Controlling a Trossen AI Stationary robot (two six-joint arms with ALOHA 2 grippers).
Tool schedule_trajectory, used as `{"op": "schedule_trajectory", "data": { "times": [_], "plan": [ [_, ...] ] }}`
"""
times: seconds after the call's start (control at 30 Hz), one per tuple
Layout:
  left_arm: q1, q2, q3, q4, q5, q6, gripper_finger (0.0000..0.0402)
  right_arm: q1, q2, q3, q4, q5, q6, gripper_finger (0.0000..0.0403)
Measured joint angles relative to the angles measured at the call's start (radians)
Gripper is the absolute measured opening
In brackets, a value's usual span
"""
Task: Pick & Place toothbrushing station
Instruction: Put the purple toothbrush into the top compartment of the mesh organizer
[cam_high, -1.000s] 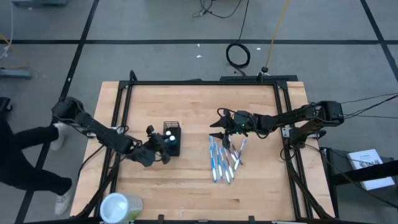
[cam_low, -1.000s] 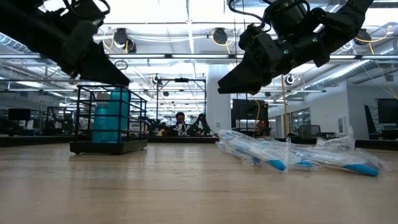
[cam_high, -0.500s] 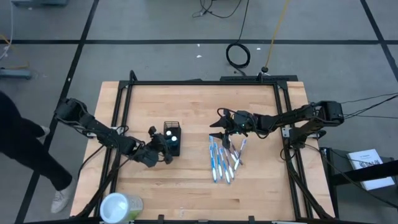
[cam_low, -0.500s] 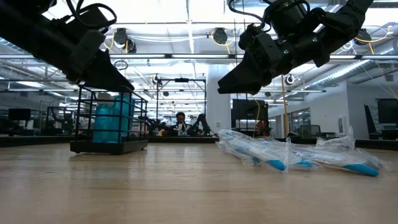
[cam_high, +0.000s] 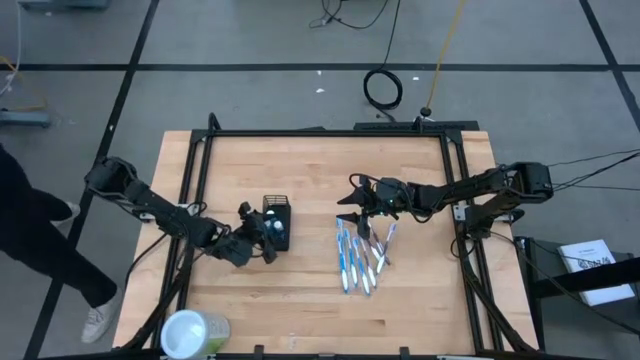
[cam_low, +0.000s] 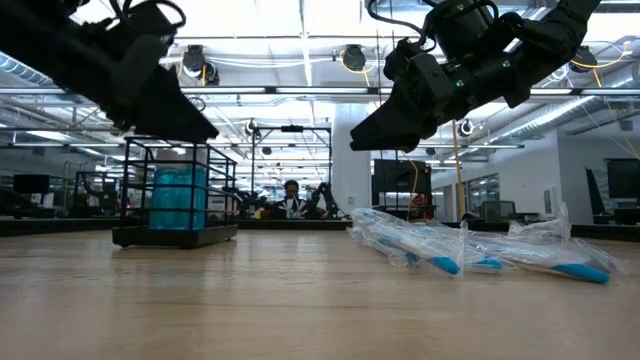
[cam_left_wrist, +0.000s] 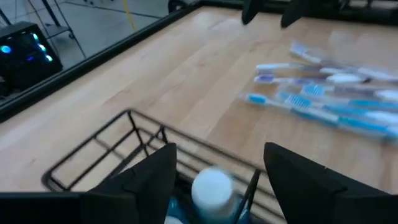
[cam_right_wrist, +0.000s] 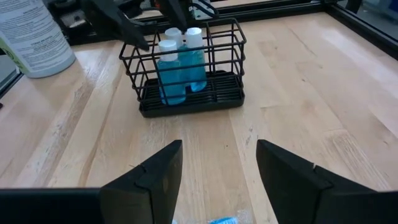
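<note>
Holder: black wire holder (cam_right_wrist: 189, 68) stands upright on the table (cam_high: 310, 165), two blue white-capped bottles (cam_right_wrist: 180, 65) inside.
Toothbrushes: wrapped toothbrushes (cam_high: 358, 255) lie loose, well apart from the holder.
Room: bare wood all around the holder; table rim far off.
Left gripper (cam_high: 262, 238): fingers apart, just above the holder's top edge.
Right gripper (cam_high: 352, 205): fingers apart, above the toothbrushes.

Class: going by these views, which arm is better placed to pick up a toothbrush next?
The right. Its gripper hangs open just above the toothbrushes, while the left gripper is at the black wire holder.
</note>
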Motion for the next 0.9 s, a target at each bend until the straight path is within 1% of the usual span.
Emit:
{"op": "schedule_trajectory", "data": {
  "times": [0.13,0.3,0.37,0.43,0.5,0.63,0.73,0.77,0.9],
  "plan": [
    [0.0,-0.054,0.001,0.007,0.023,0.032,0.0249,0.0,0.0,0.0,0.0,0.0,0.0,0.0196],
    [0.0,-0.122,0.001,0.007,0.026,0.08,0.0241,0.0,0.0,0.0,-0.008,0.0,0.0,0.0196],
    [0.0,-0.153,0.001,0.013,0.026,0.113,0.0241,0.0,0.0,0.0,-0.034,-0.001,0.0,0.0196],
    [0.0,-0.186,0.001,0.027,0.026,0.15,0.0242,0.0,-0.015,0.0,-0.1,0.004,0.0,0.0196],
    [0.0,-0.223,0.001,0.038,0.025,0.189,0.0245,0.004,-0.044,0.009,-0.206,0.06,0.014,0.0196],
    [-0.001,-0.313,0.002,0.039,0.024,0.241,0.0248,0.048,-0.113,0.039,-0.476,0.258,0.072,0.0196],
    [-0.001,-0.371,0.002,0.037,0.023,0.286,0.0248,0.097,-0.152,0.049,-0.584,0.366,0.175,0.0196],
    [0.0,-0.388,0.002,0.038,0.022,0.296,0.0248,0.112,-0.158,0.049,-0.613,0.387,0.217,0.0196],
    [0.005,-0.437,0.002,0.033,0.009,0.339,0.0248,0.156,-0.151,0.048,-0.711,0.388,0.367,0.0196]
  ]
}}
